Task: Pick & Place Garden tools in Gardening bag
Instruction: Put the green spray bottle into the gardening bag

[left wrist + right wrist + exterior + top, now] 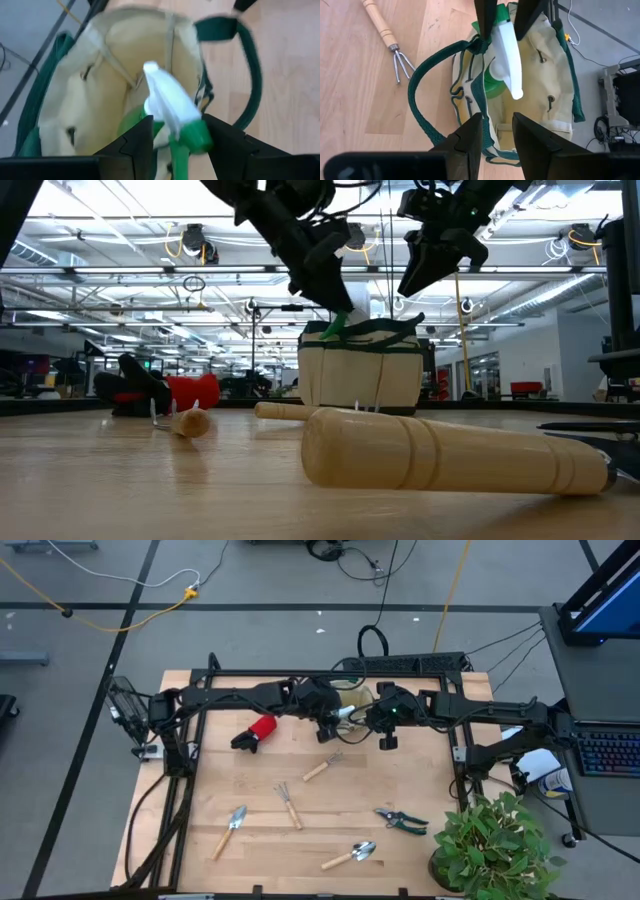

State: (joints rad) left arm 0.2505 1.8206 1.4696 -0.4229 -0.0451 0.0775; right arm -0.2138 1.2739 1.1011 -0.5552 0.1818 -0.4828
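The tan gardening bag (540,75) with dark green trim stands upright at the table's far middle (352,698). My left gripper (177,120) hangs over its mouth, shut on a green-and-white spray bottle (506,55). My right gripper (497,117) stands open just above the bag's rim on its right side (386,738), touching nothing. The other garden tools lie flat on the table: a red item (262,727), a small fork (322,767), a hand rake (290,805), two trowels (230,830) (350,857) and black shears (400,820). My left gripper pinches the spray bottle at its green neck (192,140), just below the white spray head, between its two fingers. The fingers slant down from the table's left. The bottle hangs tilted, its white nozzle (160,85) pointing out past the fingers. Its green body (495,85) is in the bag's mouth.
A leafy potted plant (495,845) stands at the near right corner. One green bag handle (420,90) loops out over the wood toward the fork. The wood between the bag and the row of tools is bare but for the small fork.
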